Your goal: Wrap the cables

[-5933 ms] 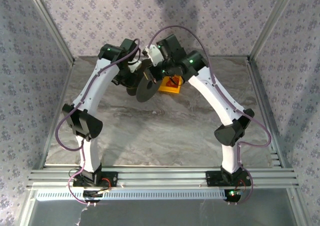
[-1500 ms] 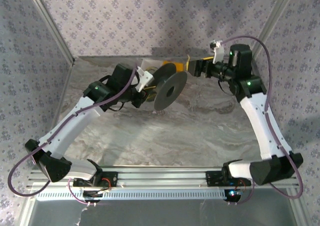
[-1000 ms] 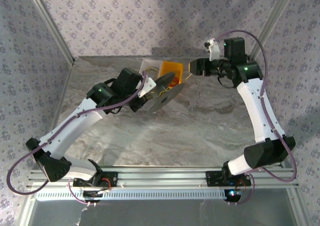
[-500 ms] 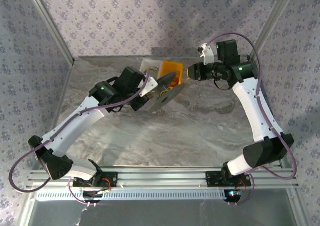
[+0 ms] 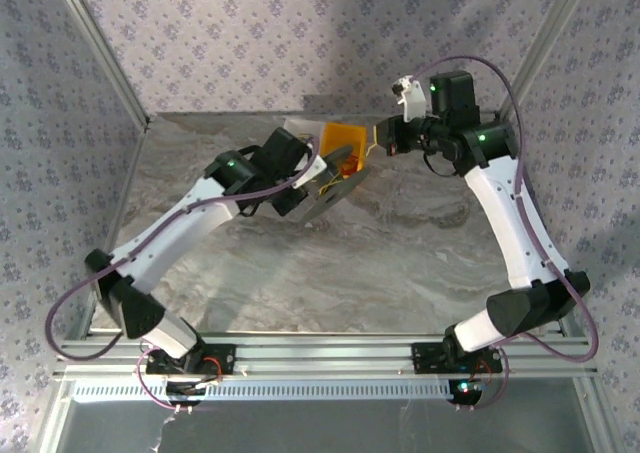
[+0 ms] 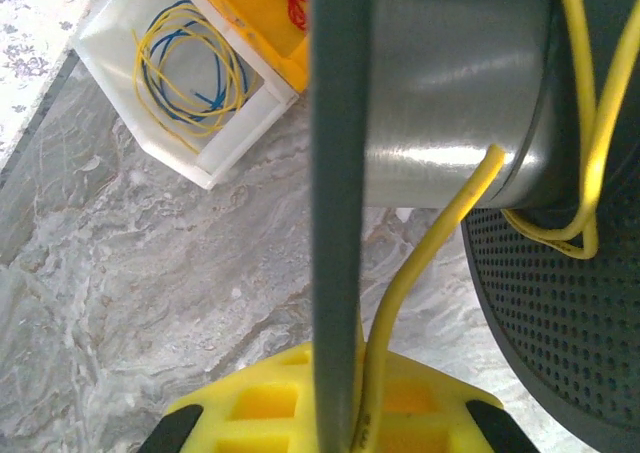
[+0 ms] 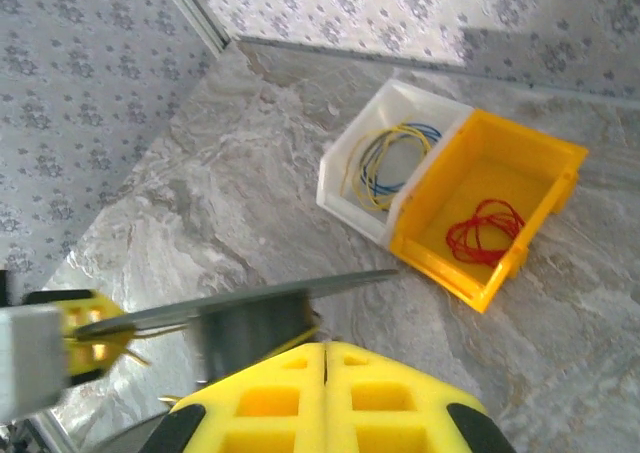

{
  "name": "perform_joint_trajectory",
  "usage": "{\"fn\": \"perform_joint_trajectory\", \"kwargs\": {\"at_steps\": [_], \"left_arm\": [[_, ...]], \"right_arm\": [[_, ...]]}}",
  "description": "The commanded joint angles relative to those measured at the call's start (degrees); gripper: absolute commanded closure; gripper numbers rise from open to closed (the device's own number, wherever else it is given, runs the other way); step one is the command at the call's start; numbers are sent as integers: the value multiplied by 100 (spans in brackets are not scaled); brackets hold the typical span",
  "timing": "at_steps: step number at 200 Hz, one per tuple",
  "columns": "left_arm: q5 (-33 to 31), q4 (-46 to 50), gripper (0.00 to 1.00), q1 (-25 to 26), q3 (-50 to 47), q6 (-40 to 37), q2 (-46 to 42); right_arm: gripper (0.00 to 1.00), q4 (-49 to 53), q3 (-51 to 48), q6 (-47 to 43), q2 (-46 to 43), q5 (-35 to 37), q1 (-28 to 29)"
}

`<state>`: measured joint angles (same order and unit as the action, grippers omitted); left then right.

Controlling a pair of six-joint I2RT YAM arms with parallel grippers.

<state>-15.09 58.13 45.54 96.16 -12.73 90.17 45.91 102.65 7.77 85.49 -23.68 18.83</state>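
Observation:
The dark grey spool (image 5: pixel 340 181) hangs tilted above the table near the back, and my left gripper (image 5: pixel 316 180) holds it. In the left wrist view my left gripper (image 6: pixel 335 363) is shut on one thin flange of the spool (image 6: pixel 335 173). The yellow cord (image 6: pixel 432 248) runs beside that flange up to the shiny core and loops on the far side. My right gripper (image 5: pixel 382 138) sits just right of the spool. Its yellow fingers (image 7: pixel 290 398) are pressed together. The yellow cord (image 7: pixel 296 337) runs from the spool (image 7: pixel 250 318) into their tips.
A white bin (image 5: pixel 298 131) holding yellow and blue wires and a yellow bin (image 5: pixel 345 136) holding a red wire stand side by side at the back, right behind the spool. Metal frame posts and patterned walls close the table's left, right and back.
My left arm has carried the spool right and slightly toward the front, tilting it flatter. My right gripper has swung right, away from the spool.

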Motion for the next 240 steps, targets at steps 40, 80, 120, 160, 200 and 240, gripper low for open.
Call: {"fn": "perform_joint_trajectory", "kwargs": {"at_steps": [40, 80, 120, 160, 200, 240], "left_arm": [[-732, 1178, 100, -208, 1846, 1621, 1576], [9, 1106, 100, -794, 2733, 2331, 1947], [1059, 409, 100, -1434, 2961, 2931, 1887], [1895, -998, 100, -1812, 2610, 3960, 1503], [2148, -2661, 100, -1918, 2343, 4798, 1021], [2192, -4411, 100, -2061, 1358, 5680, 311]], "right_arm": [[100, -1969, 62, 791, -291, 388, 1133], [100, -3063, -876, 1357, -769, 765, 1997], [100, -4663, -2509, 2175, -1525, 1066, 2430], [100, -5024, -3151, 2655, -1453, 1006, 2514], [100, -5379, -3560, 3001, -1188, 1178, 2512], [100, -5897, -4125, 3290, -1333, 1532, 2269]]}}
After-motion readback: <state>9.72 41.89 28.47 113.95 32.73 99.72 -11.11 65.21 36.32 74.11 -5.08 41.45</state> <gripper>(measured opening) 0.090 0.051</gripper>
